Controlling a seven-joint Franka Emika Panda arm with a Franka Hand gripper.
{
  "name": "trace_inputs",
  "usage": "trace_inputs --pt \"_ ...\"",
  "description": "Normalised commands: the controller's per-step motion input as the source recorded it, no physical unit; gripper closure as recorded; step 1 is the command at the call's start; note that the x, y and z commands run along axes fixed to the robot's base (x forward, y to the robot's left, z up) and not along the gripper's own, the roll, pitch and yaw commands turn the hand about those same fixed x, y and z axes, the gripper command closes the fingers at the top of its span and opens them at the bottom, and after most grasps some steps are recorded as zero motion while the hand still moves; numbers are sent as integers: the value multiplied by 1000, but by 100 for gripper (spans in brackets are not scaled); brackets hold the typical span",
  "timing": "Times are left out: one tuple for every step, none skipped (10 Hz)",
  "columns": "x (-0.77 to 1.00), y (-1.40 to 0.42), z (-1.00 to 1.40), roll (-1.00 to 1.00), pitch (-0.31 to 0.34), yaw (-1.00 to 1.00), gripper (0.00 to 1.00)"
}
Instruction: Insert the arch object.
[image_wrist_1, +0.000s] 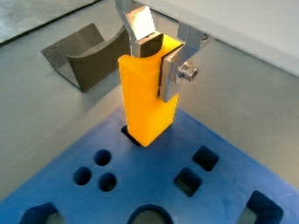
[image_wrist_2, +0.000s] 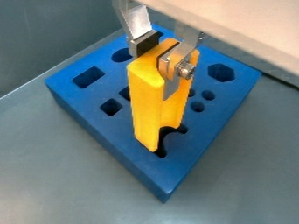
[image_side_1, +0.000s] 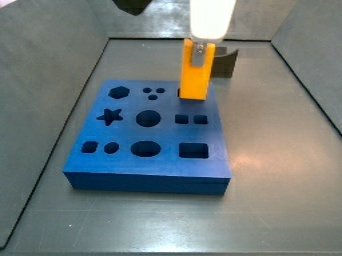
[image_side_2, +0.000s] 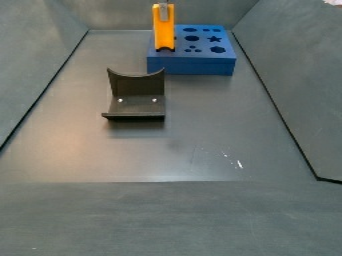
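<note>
- Wrist views: claw (image_wrist_1: 162, 54) closed on the top of the one arch object (image_wrist_1: 149, 101), which stands upright with its lower end just over a slot at the edge of the one blue board (image_wrist_2: 82, 105).
- Side views: arch object (image_side_1: 195, 68) rises well above the board (image_side_1: 120, 165); insertion has not begun yet, seating and release remain.
- One dark olive-grey block (image_side_2: 134, 98) sits apart on the table (image_side_2: 201, 150).

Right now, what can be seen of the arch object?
The arch object is a bright orange-yellow block, smooth and plastic-looking, tall and narrow. It stands upright, its lower end just over a slot at the edge of the blue board. The gripper clamps its top, silver fingers flat against two opposite faces. Nothing else touches it.
</note>
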Motion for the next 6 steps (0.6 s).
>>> trace_inputs --pt "197 51 -206 81 14 -57 100" --pt "0 111 -109 47 0 0 100" --pt "-120 83 -31 0 0 0 100" --pt "-229 74 -14 0 0 0 100" --pt "-237 123 -17 1 0 0 100" --pt "-263 117 -9 1 0 0 100"
